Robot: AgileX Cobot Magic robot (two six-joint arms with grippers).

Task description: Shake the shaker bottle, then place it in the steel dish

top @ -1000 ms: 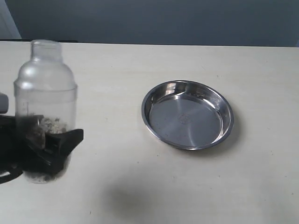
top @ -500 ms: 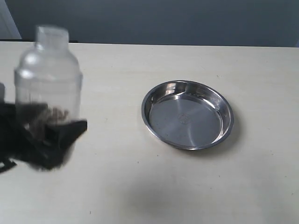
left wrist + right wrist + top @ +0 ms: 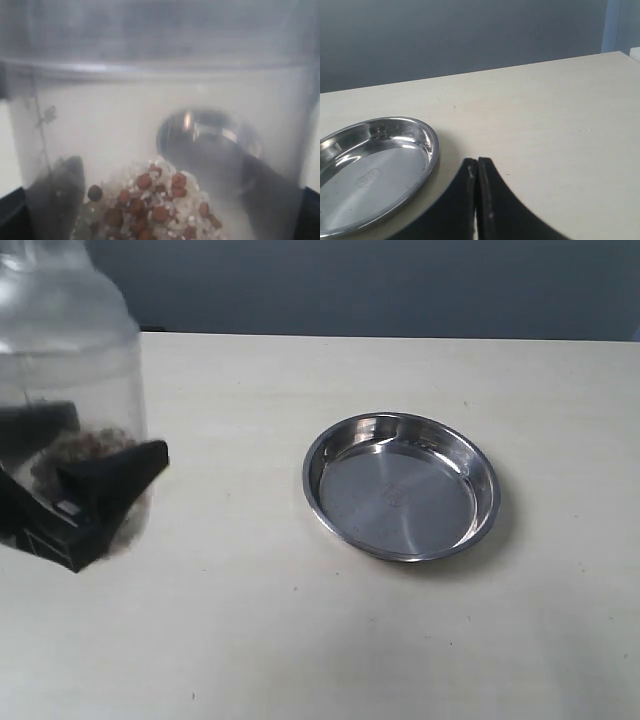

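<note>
Left gripper (image 3: 80, 460) is clamping the shaker bottle (image 3: 70, 360) low on its body. The jaws are standing wide only because the bottle is wide: one finger is in front and the other shows through the frosted wall behind. I'm gripping low so the grain fill (image 3: 150, 205) sits between the pads and doesn't lever the bottle loose while shaking.

The bottle is at far left, roughly upright, and looks lifted off the table (image 3: 300, 660). Its cap is out of shot at the top.

Well apart to the right, the steel dish (image 3: 400, 485) is sitting empty with its open side up, and nothing is blocking the path to it.

Right gripper (image 3: 477, 170) is idling with its fingertips pressed together and holding nothing. It's out of the exterior shot and clear of the left arm's lane.

My read is that I'm in the shake phase, with placement not yet done.
</note>
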